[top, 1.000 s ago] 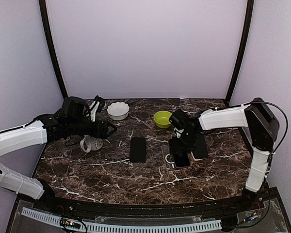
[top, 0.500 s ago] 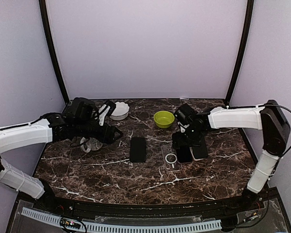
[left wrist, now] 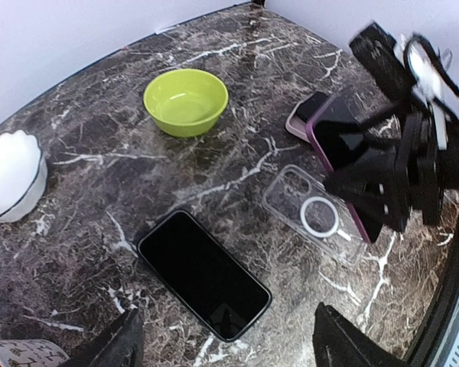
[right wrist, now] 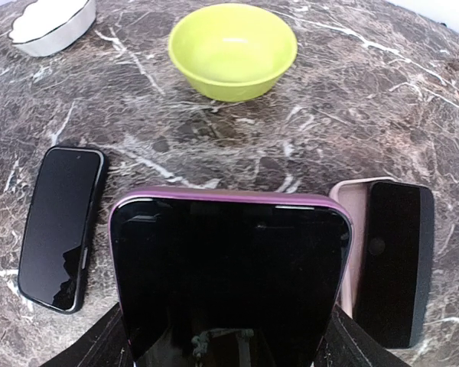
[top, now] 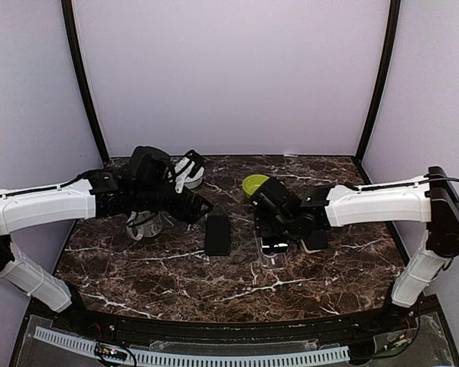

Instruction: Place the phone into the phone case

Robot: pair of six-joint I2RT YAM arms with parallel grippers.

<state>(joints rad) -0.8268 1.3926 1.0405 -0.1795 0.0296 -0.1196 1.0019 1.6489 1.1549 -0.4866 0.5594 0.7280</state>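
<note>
My right gripper (top: 277, 229) is shut on a purple-edged phone (right wrist: 229, 275) and holds it tilted just above the table. In the left wrist view the phone (left wrist: 343, 145) hangs over the far edge of a clear phone case (left wrist: 317, 215) with a white ring, which lies flat on the marble. That case (top: 271, 250) sits just below the right gripper in the top view. A black phone (top: 218, 235) lies flat at the table's middle. My left gripper (top: 193, 205) is open and empty above that black phone (left wrist: 204, 274).
A pink case holding a dark phone (right wrist: 384, 260) lies right of the held phone. A green bowl (top: 256, 186) and a white scalloped bowl (top: 187, 174) stand at the back. A patterned mug (top: 144, 226) stands at the left under my left arm.
My right gripper has risen with the purple-edged phone, over the clear case. My left arm has reached rightward to hover above the black phone.
</note>
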